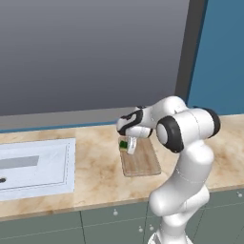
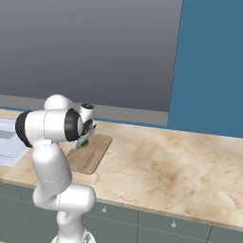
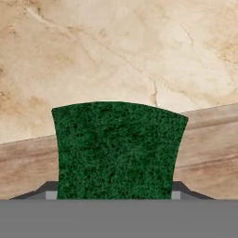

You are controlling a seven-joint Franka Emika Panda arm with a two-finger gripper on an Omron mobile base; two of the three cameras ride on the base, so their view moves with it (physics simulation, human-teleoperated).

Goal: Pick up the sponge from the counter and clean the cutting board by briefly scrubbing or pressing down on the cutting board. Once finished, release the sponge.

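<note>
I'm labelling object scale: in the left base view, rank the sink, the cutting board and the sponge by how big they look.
1. Sink, largest, though cut off by the picture's left edge.
2. Cutting board.
3. Sponge, smallest, partly hidden by the hand.

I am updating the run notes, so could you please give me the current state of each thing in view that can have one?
gripper: shut on the sponge, over the board's far-left corner.
sponge: held between the fingers, green face toward the hand camera.
cutting board: flat on the counter, right of the sink.
counter: bears the board.
sink: set into the counter, nothing visible in it.
</note>
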